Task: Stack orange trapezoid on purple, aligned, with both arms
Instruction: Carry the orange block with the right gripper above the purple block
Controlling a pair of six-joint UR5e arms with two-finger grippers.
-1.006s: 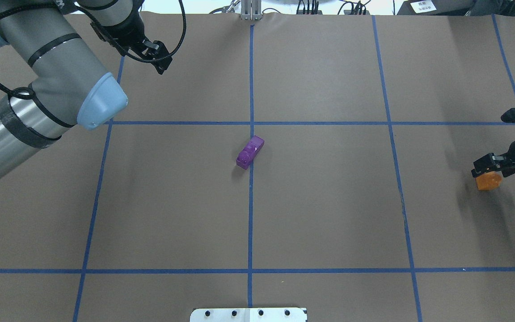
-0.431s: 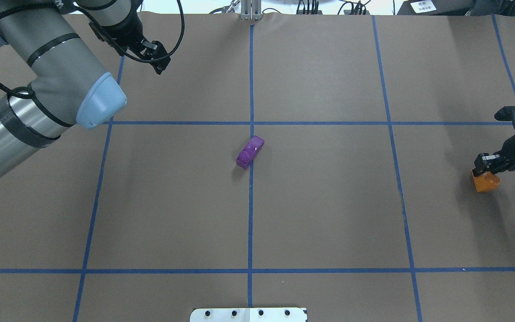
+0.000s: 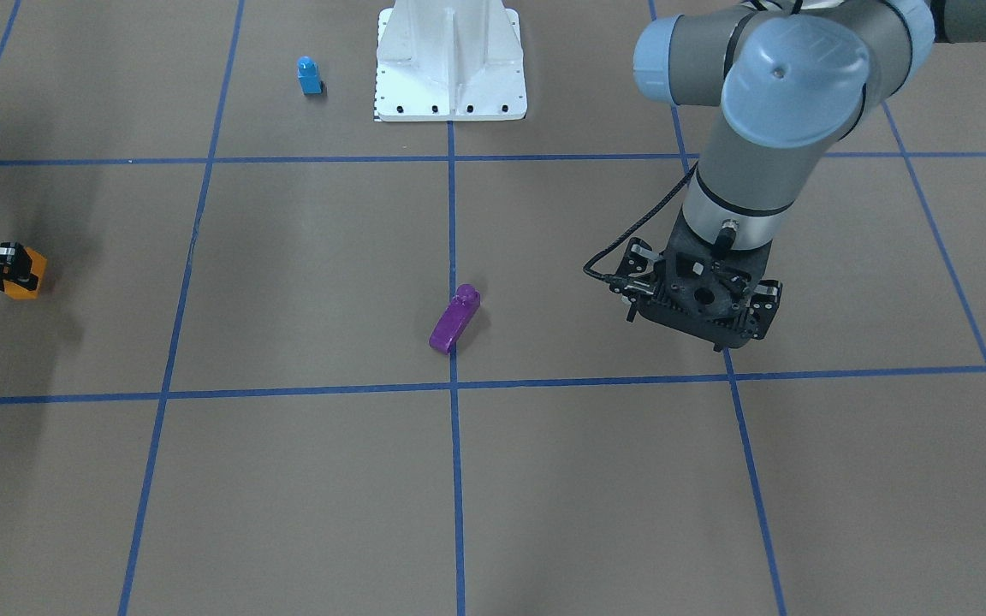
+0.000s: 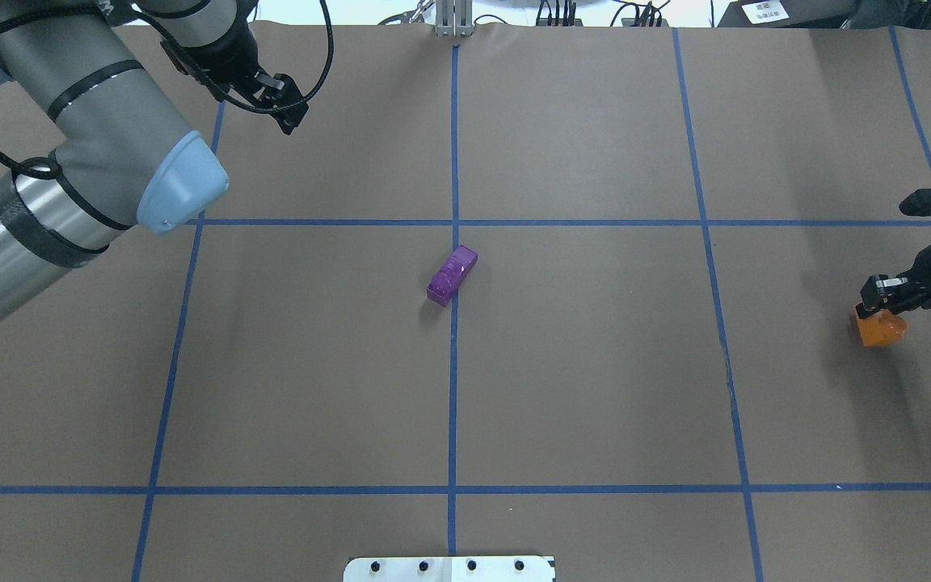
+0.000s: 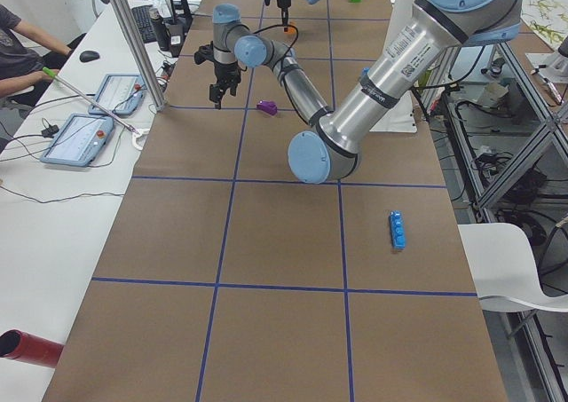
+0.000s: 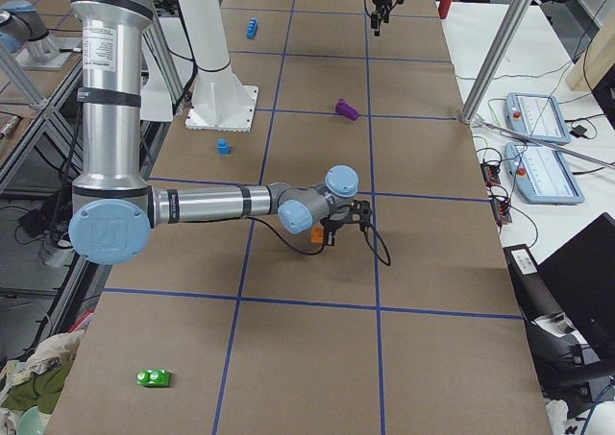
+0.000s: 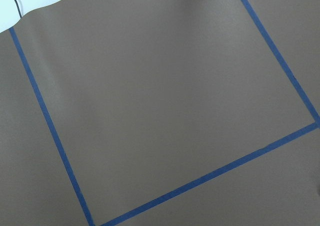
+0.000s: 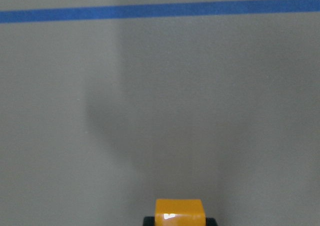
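Observation:
The orange trapezoid [image 4: 879, 331] is at the far right, held in my right gripper [image 4: 880, 301], which is shut on it a little above the table. It also shows in the front view [image 3: 25, 275], the right side view [image 6: 316, 233] and low in the right wrist view [image 8: 179, 212]. The purple block [image 4: 452, 276] lies alone on the centre line, also seen in the front view [image 3: 454, 319]. My left gripper [image 4: 290, 115] hovers at the far left, well away from both blocks. It is empty and looks open, and its fingers do not show in its wrist view.
A small blue single-stud block [image 3: 309, 75] stands near the white robot base [image 3: 450, 94]. A long blue brick [image 5: 398, 229] lies at the table's left end and a green block [image 6: 153, 377] at its right end. Control tablets [image 6: 544, 160] sit beside the table.
My right gripper, with the orange trapezoid in it, has shifted slightly left and away from me. The left arm and the purple block have hardly moved.

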